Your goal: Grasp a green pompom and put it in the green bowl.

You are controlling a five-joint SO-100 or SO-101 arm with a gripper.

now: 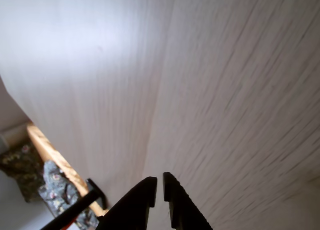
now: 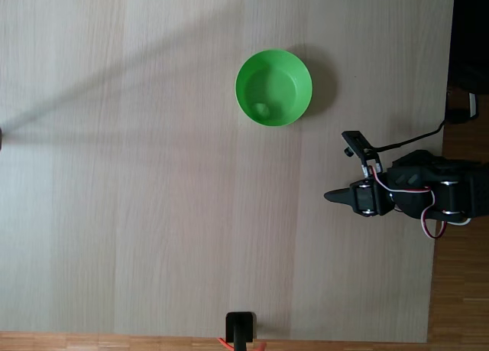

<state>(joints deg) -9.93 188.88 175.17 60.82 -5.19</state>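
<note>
In the fixed view the green bowl (image 2: 294, 74) stands on the pale wooden table, right of centre and toward the top. A small green pompom (image 2: 262, 107) lies inside it, near the lower left of its floor. My gripper (image 2: 328, 196) is below and to the right of the bowl, well apart from it, pointing left over bare table. In the wrist view my gripper (image 1: 160, 182) has its two black fingers pressed nearly together with nothing between them, over plain tabletop.
The table's right edge and the arm's base (image 2: 439, 194) lie at the right, with a black cable (image 2: 458, 115) above. A black clamp (image 2: 241, 328) sits on the bottom edge. The wrist view shows the table edge (image 1: 50, 152) and patterned fabric (image 1: 55, 190) beyond it.
</note>
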